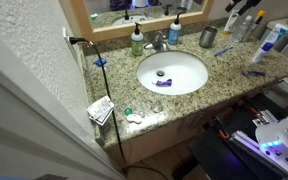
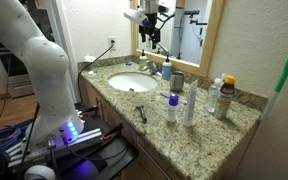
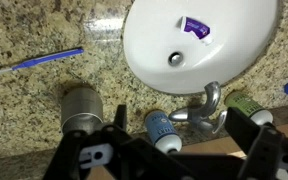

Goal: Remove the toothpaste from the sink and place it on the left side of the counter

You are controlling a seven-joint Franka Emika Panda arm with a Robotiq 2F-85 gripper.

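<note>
The toothpaste (image 1: 163, 83) is a small purple tube lying inside the white sink (image 1: 189, 72), just beside the dark drain (image 1: 162, 72). It also shows in the wrist view (image 3: 195, 28), in the basin (image 3: 234, 40) above the drain. The gripper (image 2: 151, 36) hangs high over the middle of the speckled granite counter (image 1: 234, 65), by the sink's edge on the toothbrush side. In the wrist view the gripper (image 3: 184, 150) is open and empty, with its dark fingers framing the tap and well apart from the toothpaste.
A blue bottle (image 3: 162, 130) and a green bottle (image 3: 246, 105) stand on either side of the tap. A metal cup (image 3: 81, 108) and a blue toothbrush (image 3: 44, 60) are on the counter. Several bottles (image 2: 190, 100) stand further along. A cable and small items (image 1: 102, 108) lie near the counter's other end.
</note>
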